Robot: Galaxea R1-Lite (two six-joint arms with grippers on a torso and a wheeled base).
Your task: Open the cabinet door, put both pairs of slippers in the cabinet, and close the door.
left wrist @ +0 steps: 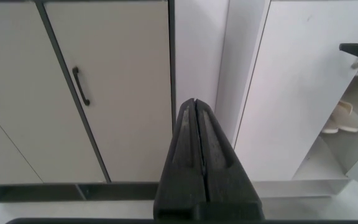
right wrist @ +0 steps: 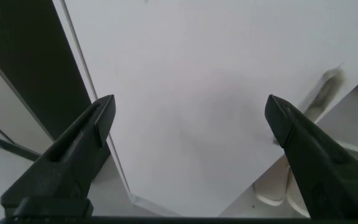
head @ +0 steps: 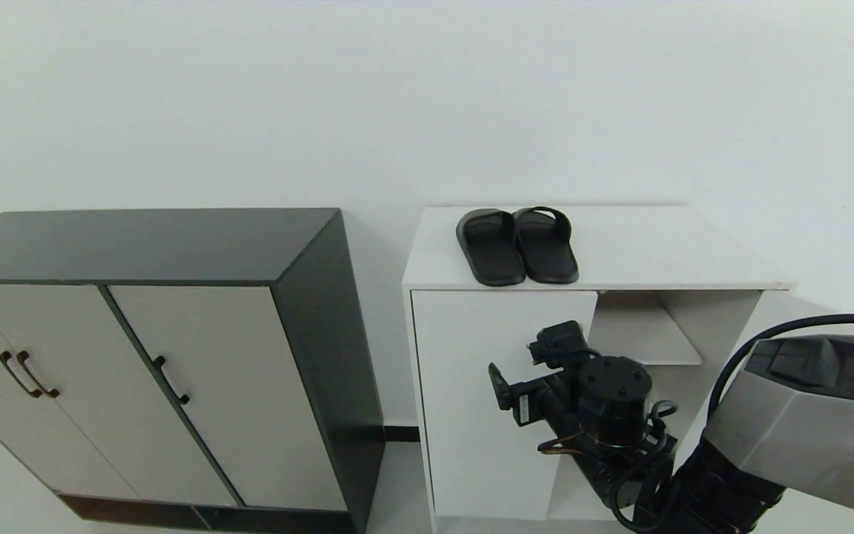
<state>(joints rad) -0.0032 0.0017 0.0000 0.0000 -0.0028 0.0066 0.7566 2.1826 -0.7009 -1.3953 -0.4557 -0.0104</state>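
A pair of black slippers (head: 517, 245) lies side by side on top of the white cabinet (head: 694, 252). Its left front is a shut white panel (head: 501, 415); the right side stands open, showing a shelf (head: 646, 337). A pale pair of slippers (left wrist: 344, 118) rests on a lower shelf inside, and one pale slipper (right wrist: 278, 190) shows past the panel's edge. My right gripper (head: 523, 367) (right wrist: 190, 106) is open, close in front of the white panel, holding nothing. My left gripper (left wrist: 194, 102) is shut and empty, low down, facing the gap between the two cabinets.
A dark cabinet (head: 138, 241) with pale doors stands left of the white one; its doors are shut, with dark handles (head: 170, 380) (left wrist: 81, 86). A narrow gap separates the cabinets. A plain white wall runs behind both.
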